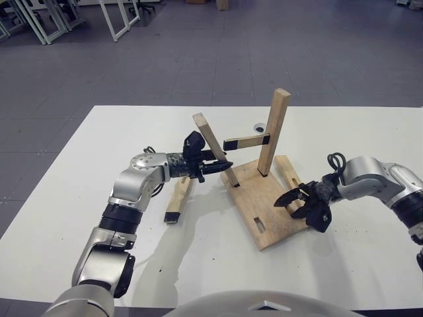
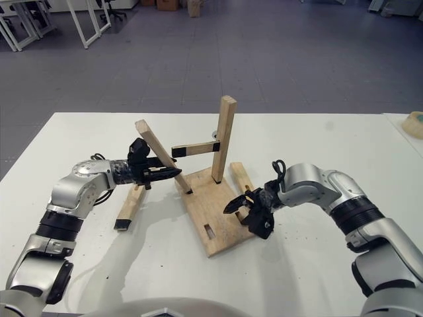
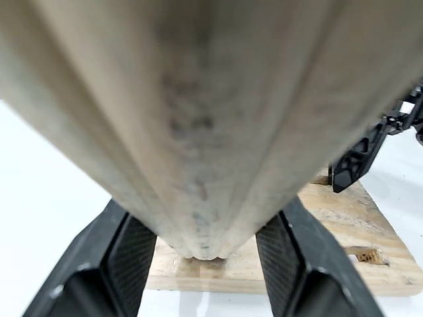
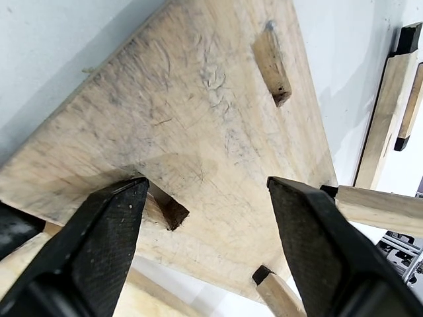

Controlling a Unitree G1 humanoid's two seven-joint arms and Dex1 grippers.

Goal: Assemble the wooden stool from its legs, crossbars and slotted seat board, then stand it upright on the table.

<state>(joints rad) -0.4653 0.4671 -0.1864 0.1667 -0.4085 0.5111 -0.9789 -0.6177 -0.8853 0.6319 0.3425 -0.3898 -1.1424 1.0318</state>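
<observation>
Left gripper (image 1: 221, 165) is seen closed on the tilted leg (image 1: 211, 142), whose foot is set in the slotted seat board (image 1: 254, 198) at the middle of the white table (image 1: 79, 218). From the right wrist, scratched pale grain and a rectangular slot (image 4: 272, 66) are shown beneath the partly open right gripper (image 4: 208, 191). An upright leg (image 1: 274, 129) and a black-tipped crossbar (image 1: 246, 141) are joined.
</observation>
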